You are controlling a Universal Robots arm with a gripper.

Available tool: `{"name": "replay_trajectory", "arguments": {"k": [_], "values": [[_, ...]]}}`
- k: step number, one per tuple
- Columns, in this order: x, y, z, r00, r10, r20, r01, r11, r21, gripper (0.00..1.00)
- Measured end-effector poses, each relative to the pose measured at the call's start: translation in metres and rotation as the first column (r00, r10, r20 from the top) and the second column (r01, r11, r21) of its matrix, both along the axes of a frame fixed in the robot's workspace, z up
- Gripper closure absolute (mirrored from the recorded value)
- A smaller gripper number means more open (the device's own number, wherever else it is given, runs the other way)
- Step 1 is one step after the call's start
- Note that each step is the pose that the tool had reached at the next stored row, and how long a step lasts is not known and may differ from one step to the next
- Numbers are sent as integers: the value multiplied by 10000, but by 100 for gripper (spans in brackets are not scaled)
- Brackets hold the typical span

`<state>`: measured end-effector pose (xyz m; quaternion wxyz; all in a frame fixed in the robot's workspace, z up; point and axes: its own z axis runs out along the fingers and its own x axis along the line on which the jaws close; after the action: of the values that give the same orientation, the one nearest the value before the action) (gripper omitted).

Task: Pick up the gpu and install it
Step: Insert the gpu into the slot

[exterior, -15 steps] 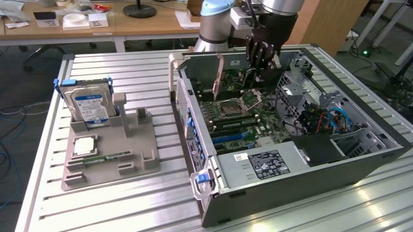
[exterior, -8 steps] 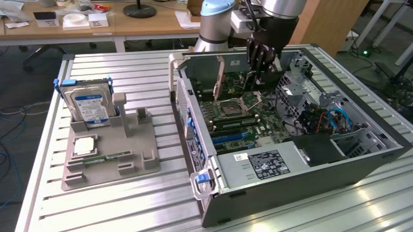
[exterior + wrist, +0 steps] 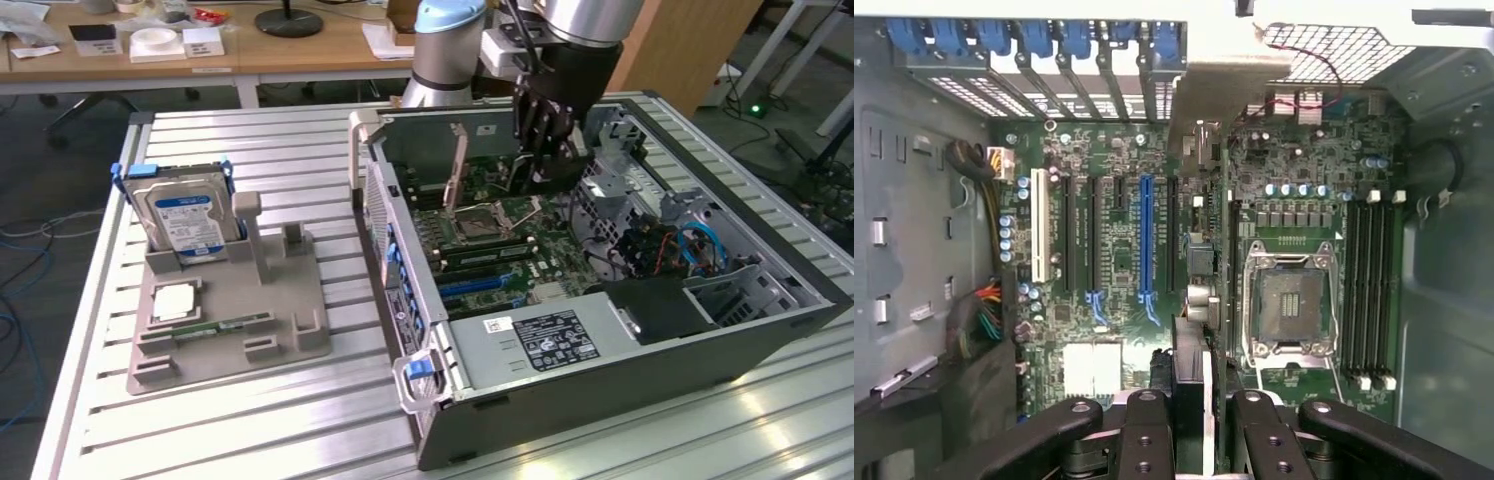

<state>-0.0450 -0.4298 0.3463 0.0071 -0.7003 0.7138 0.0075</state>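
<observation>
My gripper (image 3: 545, 165) hangs inside the open computer case (image 3: 747, 330), above the green motherboard (image 3: 534, 245). It is shut on the gpu (image 3: 497, 180), a thin green card held upright on its edge. In the wrist view the black fingers (image 3: 1146, 430) clamp the gpu (image 3: 1216, 110) at its near end. Its silver bracket reaches toward the rear slot openings with blue latches (image 3: 1034, 40). The card hovers over the board between the blue expansion slot (image 3: 1145, 235) and the processor socket (image 3: 1289, 300), apart from the slots.
A grey fixture tray (image 3: 267, 320) lies at the exterior view's left on the slatted table, holding an upright hard drive (image 3: 187, 220) and a narrow memory stick (image 3: 214, 328). The power supply (image 3: 547, 340) fills the case's near end. Cables (image 3: 694, 250) run along the drive bays.
</observation>
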Motion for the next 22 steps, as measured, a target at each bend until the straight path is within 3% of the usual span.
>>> {"name": "replay_trajectory", "arguments": {"k": [3, 9, 22], "values": [[1, -14, -51, 10000, 1, -1, -1, 10000, -3, 73], [0, -89, -125, 10000, -1, 0, 1, 10000, 0, 73], [0, -91, -316, 10000, 0, -1, 0, 10000, -2, 73]]}}
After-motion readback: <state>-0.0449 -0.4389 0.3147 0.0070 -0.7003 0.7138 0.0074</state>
